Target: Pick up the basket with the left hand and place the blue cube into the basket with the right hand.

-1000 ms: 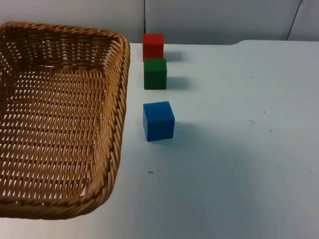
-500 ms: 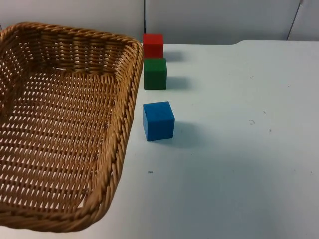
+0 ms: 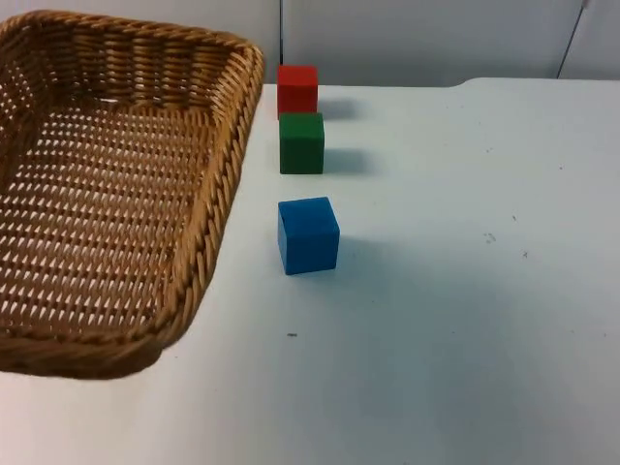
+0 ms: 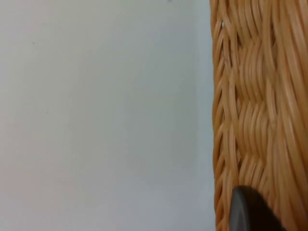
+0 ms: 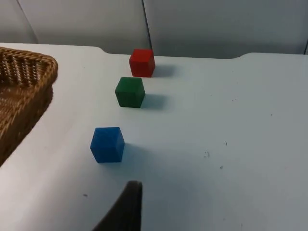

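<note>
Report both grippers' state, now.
Left gripper: at the basket wall; jaws closed on it.
Right gripper: above the table, short of the blue cube, holding nothing; jaws cannot be told.

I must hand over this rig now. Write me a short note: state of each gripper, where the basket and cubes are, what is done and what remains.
Left gripper: a fingertip lies against the wicker basket wall; the grip is closed on it. The basket looks raised off the white table, beside the cubes.
Right gripper: a fingertip hangs over the table short of the blue cube, holding nothing.
The blue cube stands on the table, with the green cube and red cube in a row behind it toward the wall.
Done: basket apparently lifted.
Left: right arm grasps the blue cube and places it in the basket.
</note>
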You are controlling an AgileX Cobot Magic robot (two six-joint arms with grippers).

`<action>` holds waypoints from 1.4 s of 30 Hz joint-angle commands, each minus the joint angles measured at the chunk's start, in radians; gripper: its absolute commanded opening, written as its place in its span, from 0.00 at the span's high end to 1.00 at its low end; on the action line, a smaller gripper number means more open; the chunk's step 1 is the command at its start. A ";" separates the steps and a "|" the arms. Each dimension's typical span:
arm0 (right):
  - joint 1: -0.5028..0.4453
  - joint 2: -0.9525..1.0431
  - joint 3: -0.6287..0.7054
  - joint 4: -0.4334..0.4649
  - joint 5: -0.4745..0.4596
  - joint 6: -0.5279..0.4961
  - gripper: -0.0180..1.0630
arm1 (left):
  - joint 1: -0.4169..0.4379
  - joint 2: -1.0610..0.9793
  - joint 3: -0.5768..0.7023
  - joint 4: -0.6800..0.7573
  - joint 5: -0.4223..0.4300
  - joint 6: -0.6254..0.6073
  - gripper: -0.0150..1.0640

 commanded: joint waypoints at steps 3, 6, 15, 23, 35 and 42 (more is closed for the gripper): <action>-0.005 0.099 -0.038 0.015 -0.051 -0.029 0.03 | 0.096 0.023 -0.012 -0.150 0.025 0.083 0.99; -0.005 0.171 -0.061 0.057 -0.062 -0.062 0.03 | 0.111 0.028 -0.012 -0.171 0.040 0.114 0.99; 0.118 0.554 -0.159 0.237 -0.111 -0.182 0.04 | 0.111 0.028 -0.012 -0.109 0.013 0.111 0.99; 0.488 0.853 -0.240 -0.190 -0.290 0.244 0.04 | 0.111 0.028 -0.012 -0.108 -0.018 0.109 0.99; 0.670 1.353 -0.582 -0.382 -0.281 0.506 0.04 | 0.111 0.028 -0.012 -0.109 -0.018 0.107 0.99; 0.670 1.595 -0.790 -0.464 -0.201 0.590 0.04 | 0.111 0.028 -0.012 -0.109 -0.018 0.107 0.99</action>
